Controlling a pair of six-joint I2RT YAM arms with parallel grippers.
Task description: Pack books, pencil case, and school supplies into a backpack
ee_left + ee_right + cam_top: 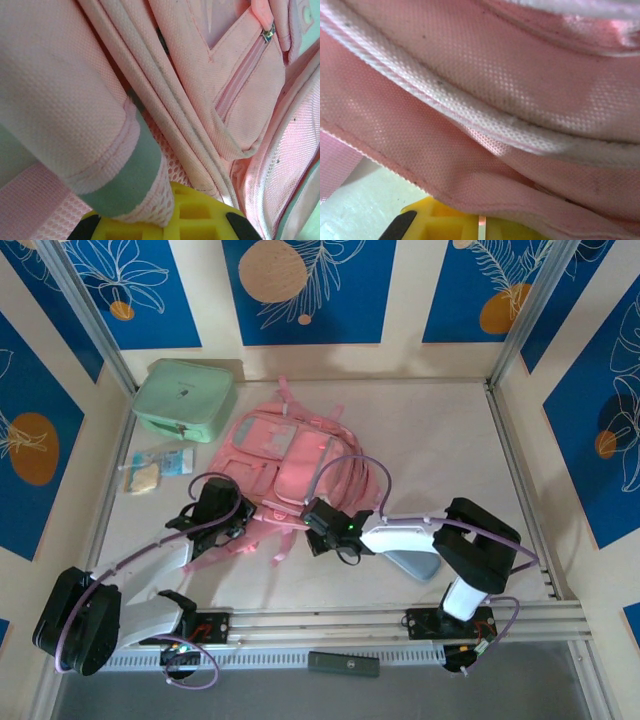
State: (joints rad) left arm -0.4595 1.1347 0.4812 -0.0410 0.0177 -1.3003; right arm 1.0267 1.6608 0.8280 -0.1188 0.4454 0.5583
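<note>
The pink backpack [285, 462] lies flat mid-table, its straps trailing toward me. My left gripper [214, 517] presses into its lower left corner. In the left wrist view a padded strap end with a grey-green band [127, 175] lies across the yellow finger base [200, 217]. My right gripper [327, 523] is at the bag's lower right edge, where pink fabric [485, 165] covers its jaws. The grey-blue pencil case [411, 563] lies on the table under my right forearm. The books and the small whitish bar are out of view.
A mint-green boxy case [186, 398] stands at the back left, with a clear plastic bag of small items [156, 468] in front of it. A dark flat bar [343, 663] lies before the near rail. Metal rails border the table left and right.
</note>
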